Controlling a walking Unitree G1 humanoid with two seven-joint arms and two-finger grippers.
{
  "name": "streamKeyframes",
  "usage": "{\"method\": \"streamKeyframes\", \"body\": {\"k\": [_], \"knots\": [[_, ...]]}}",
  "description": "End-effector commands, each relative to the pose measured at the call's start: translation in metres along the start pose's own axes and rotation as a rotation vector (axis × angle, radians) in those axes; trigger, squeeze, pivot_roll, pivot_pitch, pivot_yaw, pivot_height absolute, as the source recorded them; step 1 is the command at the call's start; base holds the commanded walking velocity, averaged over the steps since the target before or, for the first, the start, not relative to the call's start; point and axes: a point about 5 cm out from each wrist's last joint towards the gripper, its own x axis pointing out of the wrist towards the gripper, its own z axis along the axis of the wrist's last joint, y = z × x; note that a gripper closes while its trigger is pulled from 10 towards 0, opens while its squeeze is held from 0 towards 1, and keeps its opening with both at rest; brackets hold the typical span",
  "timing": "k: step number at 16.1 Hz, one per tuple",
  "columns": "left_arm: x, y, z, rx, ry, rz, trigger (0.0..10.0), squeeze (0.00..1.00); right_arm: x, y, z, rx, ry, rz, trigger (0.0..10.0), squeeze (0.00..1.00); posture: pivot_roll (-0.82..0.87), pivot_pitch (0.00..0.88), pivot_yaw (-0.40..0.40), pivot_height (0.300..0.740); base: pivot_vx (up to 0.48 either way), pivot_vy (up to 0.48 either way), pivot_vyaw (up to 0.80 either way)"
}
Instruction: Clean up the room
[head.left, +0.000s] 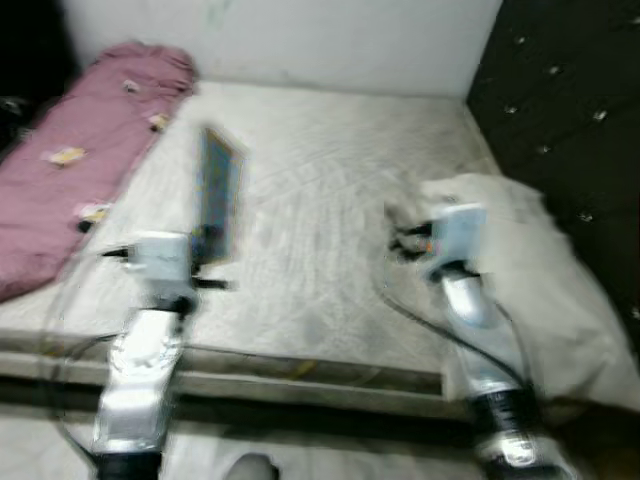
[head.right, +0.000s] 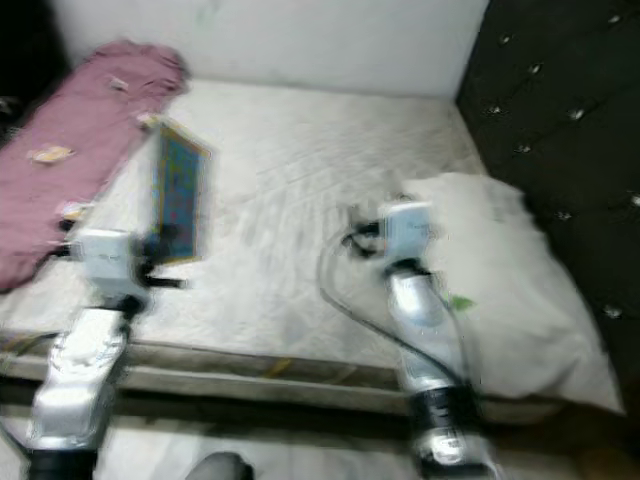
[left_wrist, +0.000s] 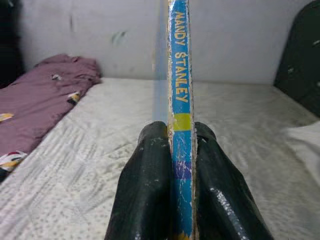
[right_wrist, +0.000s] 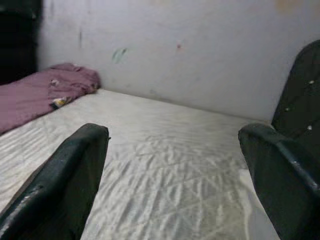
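Left gripper (left_wrist: 172, 165) was clamped on the spine of a thin blue book (head.left: 218, 195), held upright at centre-left of the head view, above the white mattress (head.left: 320, 200). Right gripper (right_wrist: 175, 165) hung over the mattress at centre-right, fingers spread wide, gripping nothing (head views blurred). Purple blanket (head.left: 75, 150) lay at upper left; white pillow (head.left: 540, 260) at right.
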Motion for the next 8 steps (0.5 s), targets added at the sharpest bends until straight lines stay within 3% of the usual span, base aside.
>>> {"method": "streamKeyframes", "body": {"k": [1,8], "knots": [[0.005,-0.0152,0.0121,-0.013,-0.057,-0.057,10.0,0.0,-0.0046,-0.019,-0.0008,-0.02,0.006,-0.054,10.0,0.0,0.0,0.0,-0.025,0.74,0.285,0.0,0.0],[0.0065,-0.0157,0.01,0.01,-0.042,-0.028,10.0,0.0,-0.0043,-0.0207,-0.0015,-0.021,0.011,-0.06,10.0,0.0,0.0,0.0,-0.032,0.74,0.036,0.0,0.0]]}}
